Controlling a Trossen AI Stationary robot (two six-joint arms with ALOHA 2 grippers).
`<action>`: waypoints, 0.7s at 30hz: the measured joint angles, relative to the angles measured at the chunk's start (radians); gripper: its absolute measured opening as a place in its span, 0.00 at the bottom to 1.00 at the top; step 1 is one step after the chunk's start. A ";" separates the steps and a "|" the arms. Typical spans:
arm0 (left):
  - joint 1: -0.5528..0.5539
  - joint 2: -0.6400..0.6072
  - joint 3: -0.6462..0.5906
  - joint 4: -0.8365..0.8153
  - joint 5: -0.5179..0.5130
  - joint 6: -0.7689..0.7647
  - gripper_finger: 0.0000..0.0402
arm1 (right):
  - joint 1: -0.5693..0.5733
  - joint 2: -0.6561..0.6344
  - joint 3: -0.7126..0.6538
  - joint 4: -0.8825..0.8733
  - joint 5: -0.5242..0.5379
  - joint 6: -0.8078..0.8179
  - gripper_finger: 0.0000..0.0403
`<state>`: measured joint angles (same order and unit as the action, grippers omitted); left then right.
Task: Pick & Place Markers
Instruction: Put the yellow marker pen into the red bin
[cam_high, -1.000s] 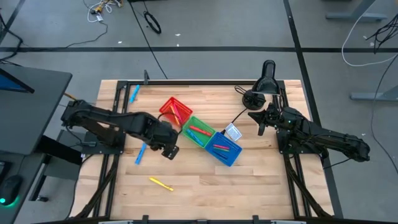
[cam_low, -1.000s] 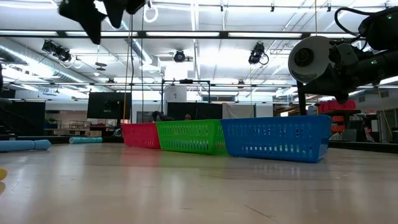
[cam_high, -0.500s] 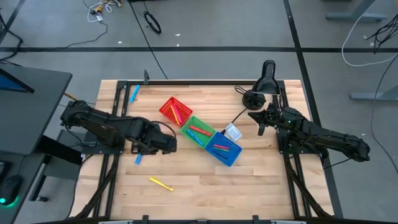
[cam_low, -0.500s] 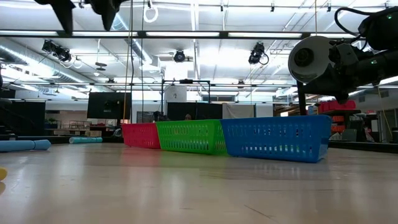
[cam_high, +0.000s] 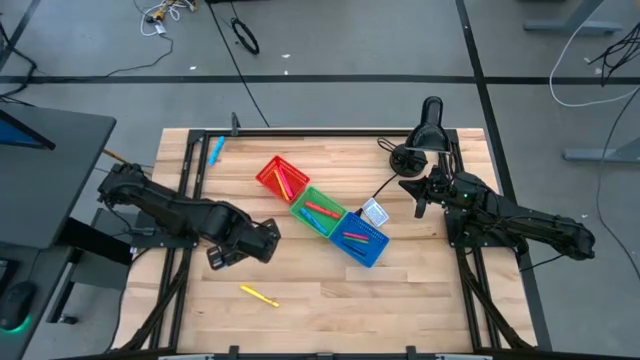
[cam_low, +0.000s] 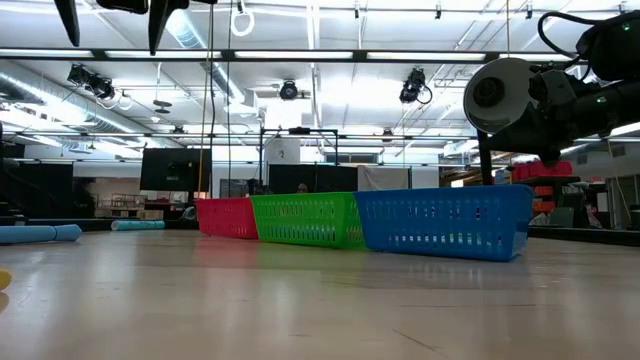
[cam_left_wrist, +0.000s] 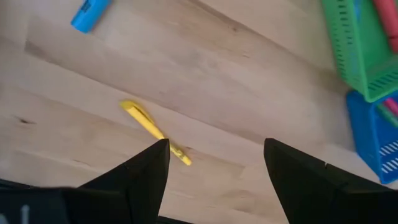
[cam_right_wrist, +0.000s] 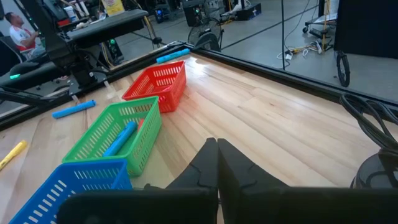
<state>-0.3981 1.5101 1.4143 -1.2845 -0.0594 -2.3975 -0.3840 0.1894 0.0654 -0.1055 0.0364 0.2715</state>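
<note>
Your left gripper (cam_left_wrist: 214, 165) hangs with fingers spread and empty high over the table, a little behind the yellow marker (cam_left_wrist: 154, 130) on the table's front. Farther back, a blue marker (cam_left_wrist: 90, 14) lies loose. Your right gripper (cam_right_wrist: 216, 163) waits pinched closed by the bins.

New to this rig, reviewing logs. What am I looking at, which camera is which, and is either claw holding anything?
Two dark robot arms work at a wooden table. One camera looks straight down, one sits at table height, and one rides on each wrist. Three bins lie in a diagonal row: red bin, green bin, blue bin, with markers inside. A yellow marker and two blue markers lie loose. The left claw hangs open and empty high over the table, a little behind the yellow marker. The right claw waits shut and empty at the table's right side.
</note>
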 joint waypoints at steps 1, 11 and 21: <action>-0.006 0.003 0.001 0.002 -0.011 0.000 0.67 | 0.000 0.000 0.000 0.000 0.000 0.000 0.00; -0.038 0.058 0.001 0.052 -0.041 0.018 0.67 | 0.000 0.000 0.000 0.000 0.000 0.000 0.00; -0.060 0.167 0.001 0.024 0.041 -0.061 0.67 | 0.000 0.000 0.000 0.001 0.000 0.000 0.00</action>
<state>-0.4580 1.6775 1.4149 -1.2600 -0.0180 -2.4583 -0.3840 0.1894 0.0654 -0.1042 0.0364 0.2717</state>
